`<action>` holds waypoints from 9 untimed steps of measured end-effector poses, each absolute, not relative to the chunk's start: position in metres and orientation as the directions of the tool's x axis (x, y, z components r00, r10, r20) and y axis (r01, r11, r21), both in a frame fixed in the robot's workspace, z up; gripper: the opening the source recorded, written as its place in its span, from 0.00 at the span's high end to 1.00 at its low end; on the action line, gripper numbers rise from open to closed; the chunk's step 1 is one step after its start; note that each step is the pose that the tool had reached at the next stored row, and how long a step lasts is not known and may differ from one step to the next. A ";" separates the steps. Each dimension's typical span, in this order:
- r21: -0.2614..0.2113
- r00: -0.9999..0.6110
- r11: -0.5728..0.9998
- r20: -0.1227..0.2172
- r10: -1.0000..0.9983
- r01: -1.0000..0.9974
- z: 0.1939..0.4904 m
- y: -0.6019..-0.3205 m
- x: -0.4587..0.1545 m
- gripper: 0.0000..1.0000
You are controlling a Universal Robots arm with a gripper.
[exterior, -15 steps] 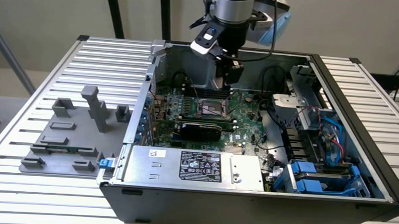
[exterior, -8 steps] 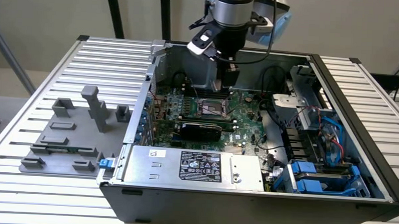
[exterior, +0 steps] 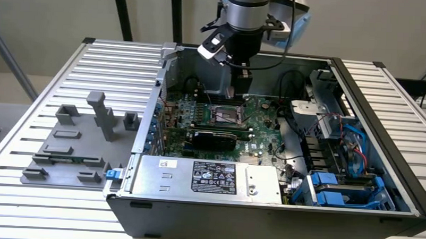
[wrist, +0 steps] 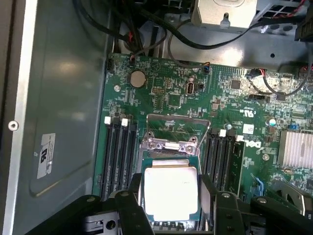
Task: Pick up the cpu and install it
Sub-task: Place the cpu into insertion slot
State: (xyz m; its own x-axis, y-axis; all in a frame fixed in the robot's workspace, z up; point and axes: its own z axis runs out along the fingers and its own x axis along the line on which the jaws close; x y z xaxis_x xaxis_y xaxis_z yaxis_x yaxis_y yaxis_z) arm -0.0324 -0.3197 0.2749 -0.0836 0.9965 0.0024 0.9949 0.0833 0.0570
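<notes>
Item: gripper (wrist: 170, 197), on the arm reaching down into the open computer case (exterior: 384, 99).
Fingers (wrist: 135, 203): black, set fairly wide, one on each side of the cpu (wrist: 170, 192) and pressed against its opposite edges. The chip is gripped flat between them, silver-white top facing the wrist camera.
Position: in the exterior view the gripper (exterior: 232, 91) hangs just above the motherboard (exterior: 258, 134), towards the far wall of the case. The cpu is clear of the board and close over the socket (exterior: 226, 115), whose centre looks dark and unfilled.
Socket: its metal load plate (wrist: 171, 129) stands open just beside the held chip, with rows of black memory slots (wrist: 120, 152) on either side.
Other contents:
- coin cell (wrist: 138, 78) on the green board
- finned heatsink (wrist: 296, 147)
- silver power supply (exterior: 211, 178) with black label at the near edge of the case
- grey fixture tray (exterior: 70, 146) outside the case, on the exterior view's left
</notes>
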 end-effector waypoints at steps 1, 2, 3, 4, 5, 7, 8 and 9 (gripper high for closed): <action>0.056 -0.082 0.082 0.002 0.997 0.995 0.274 -0.320 -0.033 0.45; 0.054 -0.081 0.081 0.003 0.997 0.995 0.273 -0.320 -0.035 0.45; 0.049 -0.080 0.080 0.003 0.997 0.996 0.271 -0.320 -0.038 0.45; 0.043 -0.079 0.079 0.004 0.997 0.996 0.270 -0.320 -0.040 0.45; 0.040 -0.073 0.072 0.003 0.997 0.997 0.268 -0.320 -0.042 0.45; 0.039 -0.059 0.059 0.001 0.998 0.998 0.265 -0.320 -0.042 0.45; 0.039 -0.049 0.049 0.001 0.999 0.998 0.263 -0.320 -0.042 0.45; 0.039 -0.038 0.038 0.000 0.999 0.998 0.262 -0.320 -0.042 0.45</action>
State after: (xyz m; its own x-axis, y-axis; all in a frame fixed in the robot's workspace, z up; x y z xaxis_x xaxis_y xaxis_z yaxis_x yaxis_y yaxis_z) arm -0.0423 -0.3199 0.2617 -0.0385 0.9993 -0.0001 0.9985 0.0385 0.0390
